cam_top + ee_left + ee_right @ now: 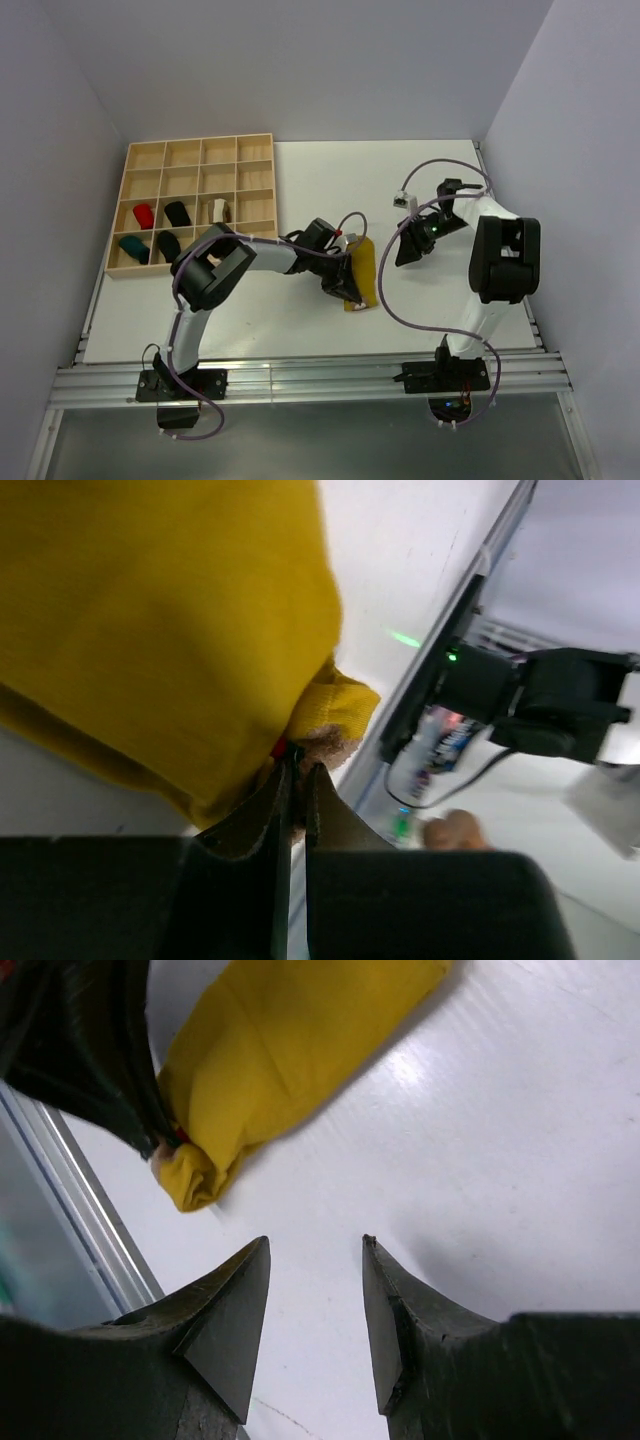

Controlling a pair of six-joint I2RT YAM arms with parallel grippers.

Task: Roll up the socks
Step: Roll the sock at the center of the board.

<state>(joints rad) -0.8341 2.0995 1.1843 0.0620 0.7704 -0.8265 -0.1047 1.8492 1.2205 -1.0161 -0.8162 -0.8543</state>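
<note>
No writing, brand or number can be read anywhere here. Only the white part (440,742) near the rail (470,590), on the right of the left wrist view, carries coloured marks, and they are too blurred to read.

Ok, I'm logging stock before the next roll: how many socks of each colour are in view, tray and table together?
Black rolled fabric socks, in the wooden compartment tray: 2
Red rolled sock: 1
Teal rolled sock: 1
White rolled socks: 2
Mustard yellow fabric sock, outside the tray: 1
Total: 7
</note>
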